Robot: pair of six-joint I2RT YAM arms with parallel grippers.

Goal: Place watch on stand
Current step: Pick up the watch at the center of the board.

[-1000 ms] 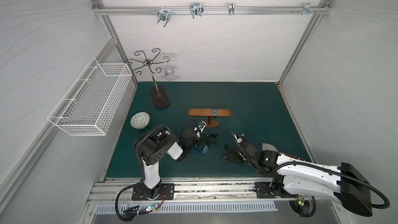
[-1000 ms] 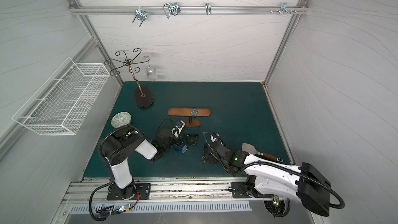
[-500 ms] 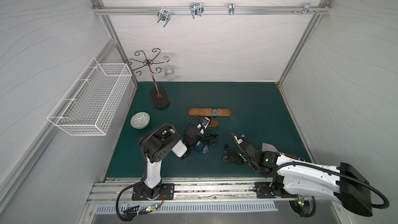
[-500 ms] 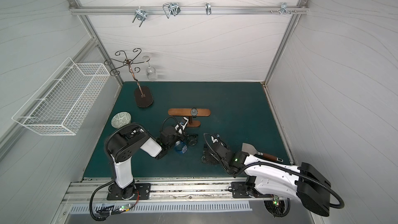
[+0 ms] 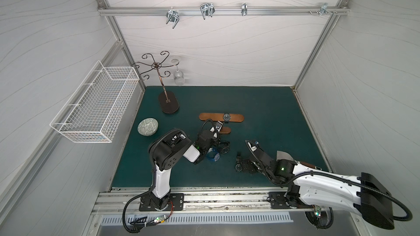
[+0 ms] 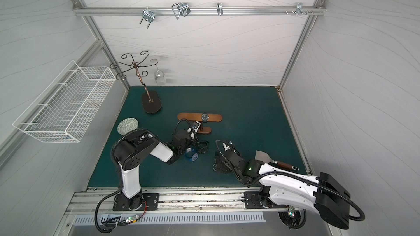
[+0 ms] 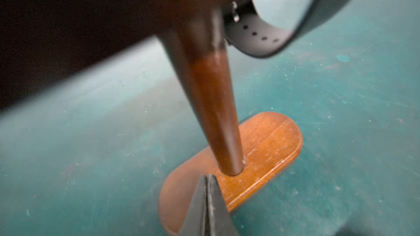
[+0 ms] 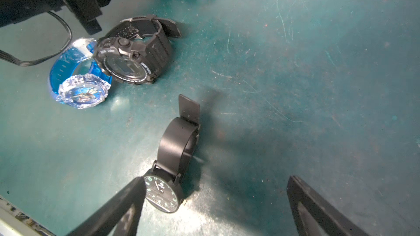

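The brown wooden stand (image 5: 211,117) (image 6: 191,117) is at the middle of the green mat, and a black watch (image 5: 226,116) (image 6: 205,116) is looped over its crossbar. My left gripper (image 5: 219,132) (image 7: 207,178) is shut and empty, its tips at the stand's oval base (image 7: 268,141), just short of the post (image 7: 211,101). The hung watch's strap (image 7: 256,35) dangles to the right of the post. My right gripper (image 8: 216,179) (image 5: 244,164) is open and low over the mat. Another black watch (image 8: 168,191) lies on the mat, just inside one of its fingers (image 8: 127,200).
A black sport watch (image 8: 134,60) and a blue translucent watch (image 8: 79,89) lie beside the left arm. At the back left stand a dark metal rack (image 5: 167,101) with a hanging glass (image 5: 178,77), a patterned bowl (image 5: 147,127) and a wall-mounted wire basket (image 5: 95,107). A spatula (image 6: 268,157) lies beside the right arm.
My left gripper has moved forward towards the stand's post, staying shut. The right arm has barely moved and its gripper stays open.
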